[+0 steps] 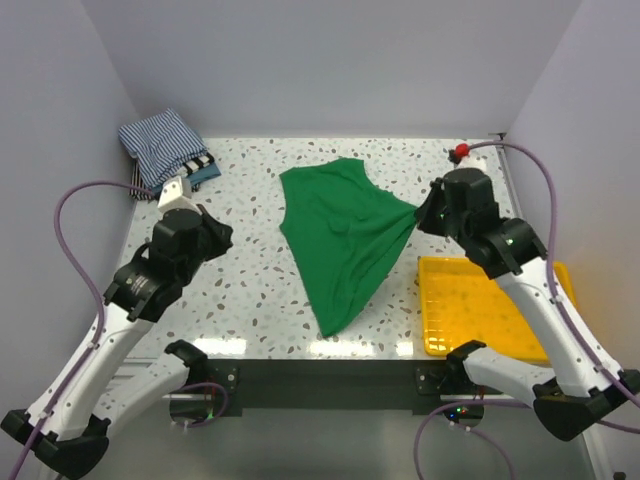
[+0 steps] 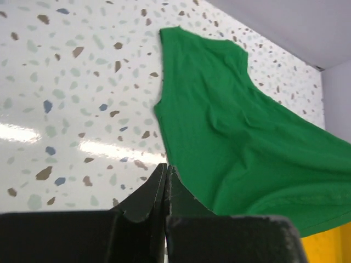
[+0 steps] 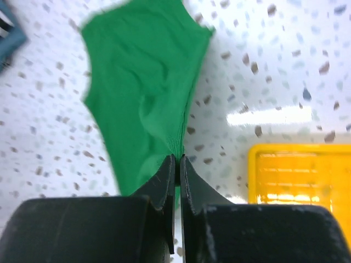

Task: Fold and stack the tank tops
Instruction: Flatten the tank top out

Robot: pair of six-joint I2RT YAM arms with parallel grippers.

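Top external view: the green top [image 1: 335, 235] lies at the centre of the surface [image 1: 250, 290], spread mostly flat. Its broad end points to 12 o'clock and it narrows to a tip at 6 o'clock. Its 3 o'clock edge is drawn out into a gathered point, with creases running toward it.

The right gripper [image 1: 420, 212] is at that point. It is clenched on the edge of the green top. In the right wrist view, the fingers [image 3: 164, 181] stand pressed together with a thin fold of the green top [image 3: 142, 93] pinched between them. The rest of the cloth fans away toward 12 o'clock.

The left gripper [image 1: 218, 235] is at 9 o'clock from the green top, well apart from it and pointing toward it. In the left wrist view, the left gripper [image 2: 166, 170] is clenched with nothing between the fingers. The green top [image 2: 236, 137] lies ahead of it, at 1 o'clock in that view.

The striped top [image 1: 158, 143] sits folded in the 10 o'clock corner of the surface. It rests on a black-and-white top [image 1: 203, 160] and a teal top [image 1: 207, 175], whose edges show at its 4 o'clock side.

The tray [image 1: 490, 305] lies at 4 o'clock on the surface, just beside the green top's lower right edge and beneath the right arm.
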